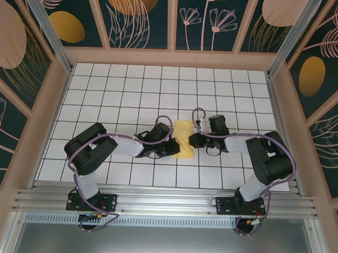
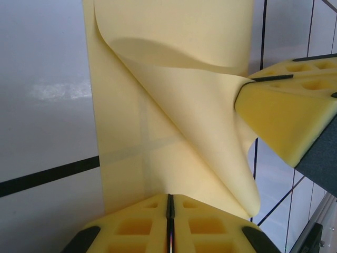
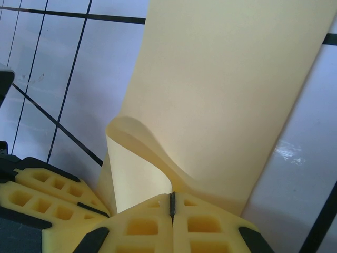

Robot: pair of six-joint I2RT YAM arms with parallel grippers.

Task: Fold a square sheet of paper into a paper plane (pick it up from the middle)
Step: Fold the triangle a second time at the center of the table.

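Left claw: the left gripper [image 1: 167,144] was slightly open, its yellow foam pads [image 2: 137,227] a little apart at one edge of the square sheet of paper [image 1: 183,137].
Right claw: the right gripper [image 1: 192,140] was clamped on the sheet from the opposite side, with only a thin seam between its pads.
Paper: it sat between the two claws, touching both. It was partly folded, with one flap curling up over the flat layer in a loose cone.
From the left claw: the flat layer ran straight away from its fingertips, and the flap swept across to the right claw's pads.
Table: the white gridded table [image 1: 131,85] lay just beneath both claws, and its lines showed faintly through the paper.
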